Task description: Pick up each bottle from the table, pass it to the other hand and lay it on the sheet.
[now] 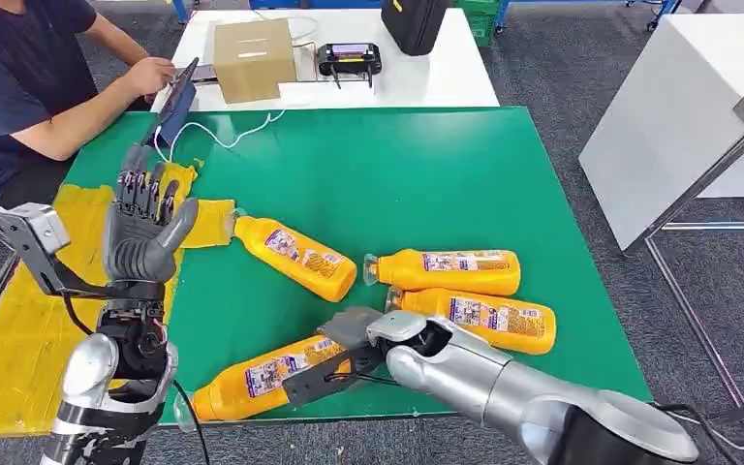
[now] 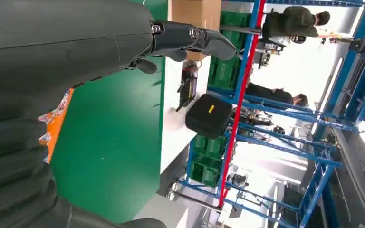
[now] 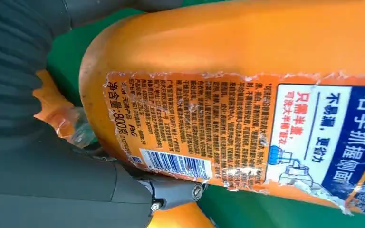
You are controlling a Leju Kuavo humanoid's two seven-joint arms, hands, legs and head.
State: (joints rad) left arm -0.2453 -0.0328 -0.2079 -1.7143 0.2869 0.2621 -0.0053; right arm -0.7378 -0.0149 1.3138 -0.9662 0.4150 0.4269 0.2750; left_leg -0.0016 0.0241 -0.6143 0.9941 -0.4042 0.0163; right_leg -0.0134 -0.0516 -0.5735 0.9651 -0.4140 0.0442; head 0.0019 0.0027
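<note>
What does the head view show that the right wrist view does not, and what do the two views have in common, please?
Head view alone: the yellow sheet, the raised left hand, three more orange bottles lying on the green table, and a seated person at the far corner.

Right wrist view alone: the nearest bottle's label close up, with its barcode and torn edges.

Both: the right hand on the nearest bottle, which lies on the green table.
</note>
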